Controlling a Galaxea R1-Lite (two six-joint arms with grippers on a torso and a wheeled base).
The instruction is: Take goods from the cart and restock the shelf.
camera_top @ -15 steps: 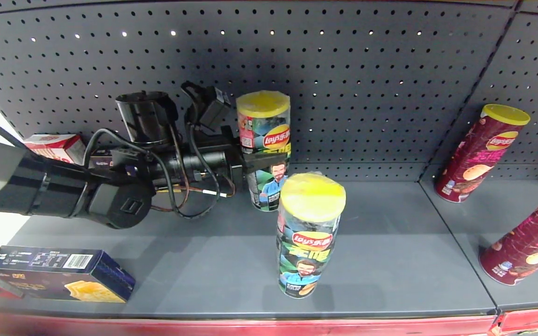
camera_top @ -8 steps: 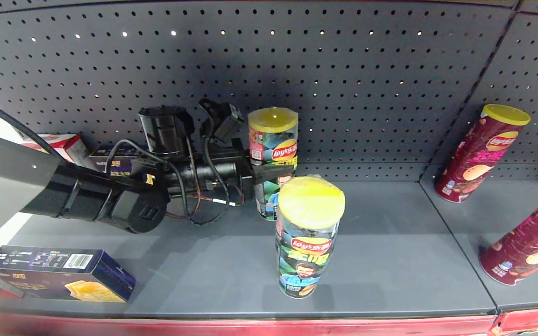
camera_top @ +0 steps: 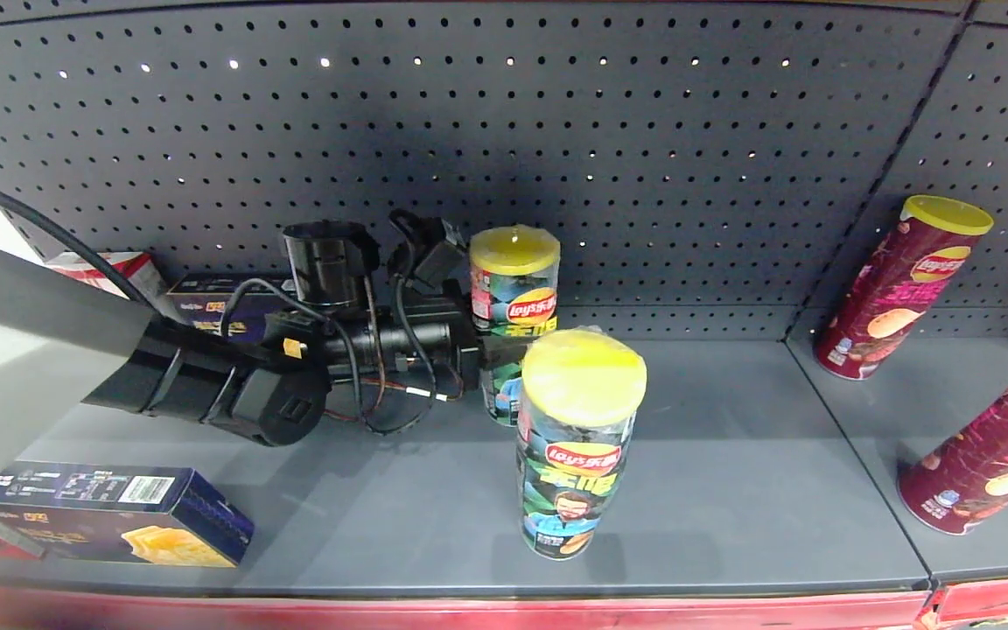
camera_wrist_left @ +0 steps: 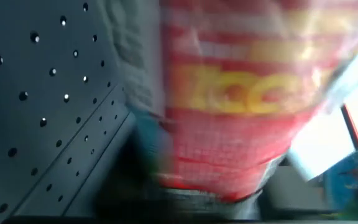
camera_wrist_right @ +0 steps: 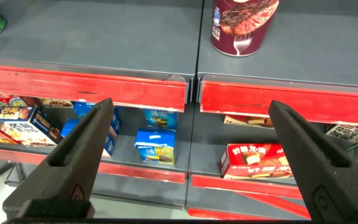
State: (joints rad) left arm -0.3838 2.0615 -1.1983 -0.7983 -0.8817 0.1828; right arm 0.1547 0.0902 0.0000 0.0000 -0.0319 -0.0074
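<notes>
A chip can (camera_top: 514, 289) with a yellow lid stands upright at the back of the grey shelf (camera_top: 731, 490), close to the pegboard wall. My left gripper (camera_top: 504, 352) is opening around its middle, coming in from the left. Very near in the left wrist view, the same can (camera_wrist_left: 247, 106) appears as a red and yellow blur. A second matching can (camera_top: 578, 446) stands free just in front, hiding the back can's base. My right gripper (camera_wrist_right: 191, 168) hangs open and holds nothing, in front of the red shelf edge (camera_wrist_right: 104, 87).
Two maroon cans (camera_top: 902, 289) (camera_top: 994, 455) lean on the shelf section to the right. A dark blue box (camera_top: 110, 516) lies at the front left, with more boxes (camera_top: 110, 271) at the back left. A dark can (camera_wrist_right: 244, 25) stands above the red rail.
My left arm has carried the back can down and to the right, closer to the shelf floor and right behind the front can. Nothing else on the shelf has moved.
</notes>
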